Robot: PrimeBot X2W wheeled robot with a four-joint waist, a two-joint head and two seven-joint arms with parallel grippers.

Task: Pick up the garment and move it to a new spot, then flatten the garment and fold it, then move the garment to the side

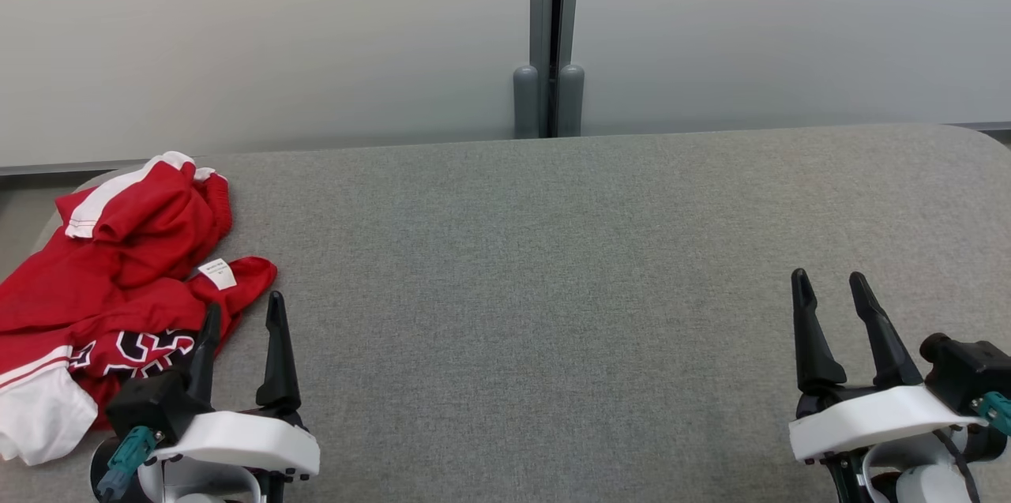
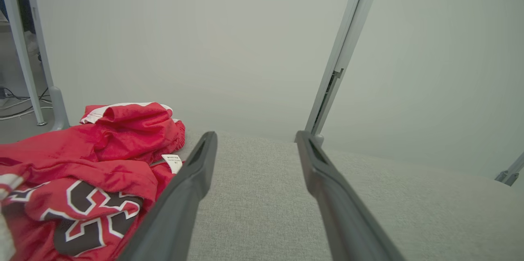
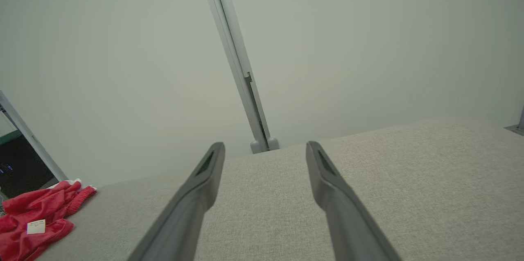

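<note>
A crumpled red garment (image 1: 118,274) with white trim and black-and-white lettering lies bunched at the far left of the grey table (image 1: 553,290). A small white label shows on it. My left gripper (image 1: 243,313) stands open at the lower left, just right of the garment's near edge, nothing between its fingers. In the left wrist view the garment (image 2: 90,171) sits left of the open left gripper (image 2: 256,140). My right gripper (image 1: 829,286) is open at the lower right, far from the cloth. The right wrist view shows the garment (image 3: 37,216) at its lower left and the open right gripper (image 3: 266,148).
A pale wall with a grey vertical post (image 1: 549,37) runs behind the table's far edge. The table's left corner is rounded, and the garment hangs near that edge. Bare grey fabric stretches between the two grippers.
</note>
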